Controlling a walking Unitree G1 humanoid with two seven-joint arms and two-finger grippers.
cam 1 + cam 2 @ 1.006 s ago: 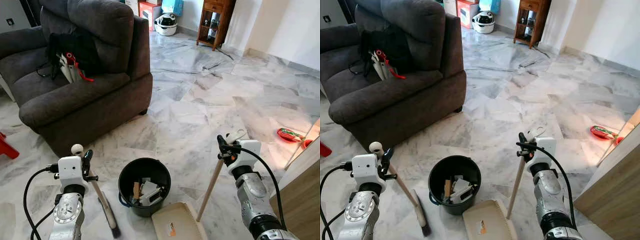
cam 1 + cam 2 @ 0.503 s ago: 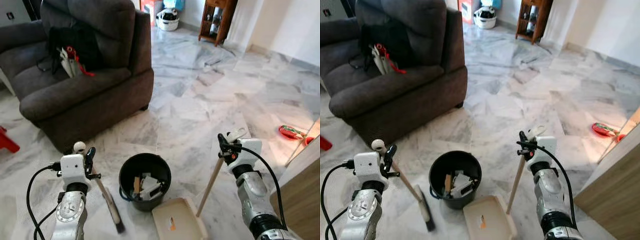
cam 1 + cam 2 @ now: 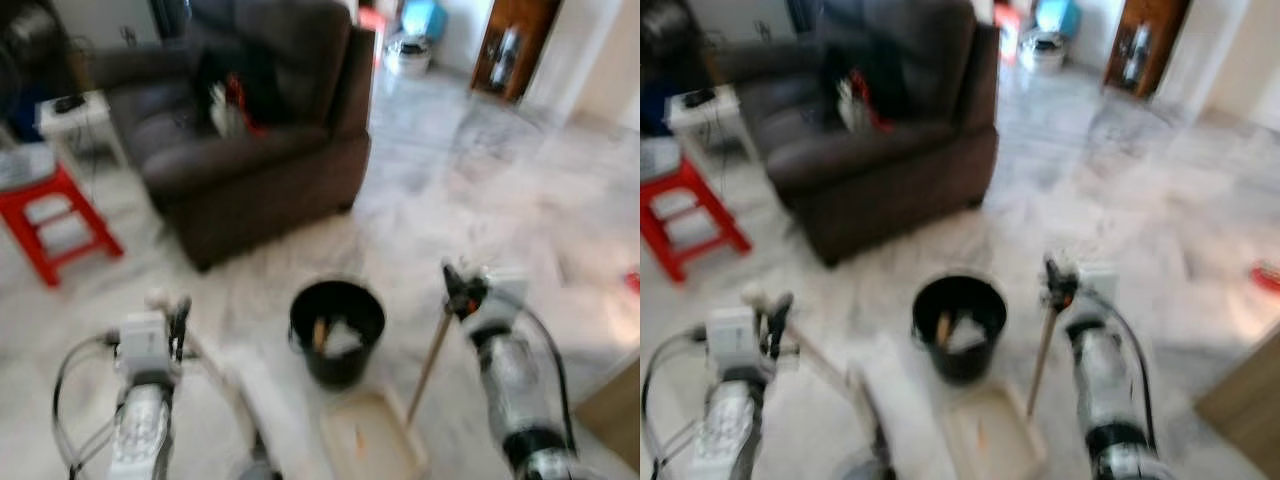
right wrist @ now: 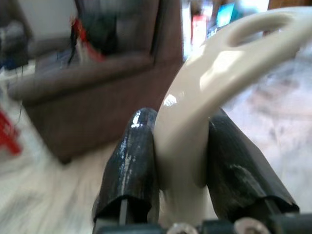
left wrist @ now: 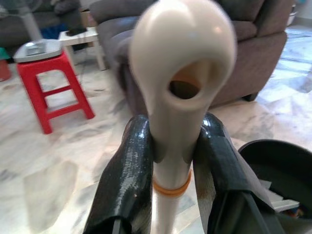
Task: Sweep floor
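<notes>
Broom (image 5: pixel 171 161) handle sits clamped between the two black fingers (image 5: pixel 126 180) of the left end effector (image 3: pixel 172 318), its cream hanging loop poking up past them, with the shaft slanting down toward the floor (image 3: pixel 470 190) low in the head views, where the brush end is smeared by blur. The right end effector (image 3: pixel 452 290) is pinched tight on the cream top of the dustpan handle (image 4: pixel 195 146); its wooden pole runs down to the flat cream dustpan (image 3: pixel 375 448) lying on the marble beside the black bucket (image 3: pixel 337 330). Judging by the blurred head views, the robot seems to be turning or walking, so the sensible course is to hold both grips firm, keep the pan's lip flat on the floor and draw the bristles toward it in short strokes, steering clear of the bucket. That bucket stands upright between the two arms and holds pale scraps and what looks like a brownish stick; details are too soft to name. Behind stand a dark sofa (image 3: pixel 250 140) and a red stool (image 3: pixel 55 215).
</notes>
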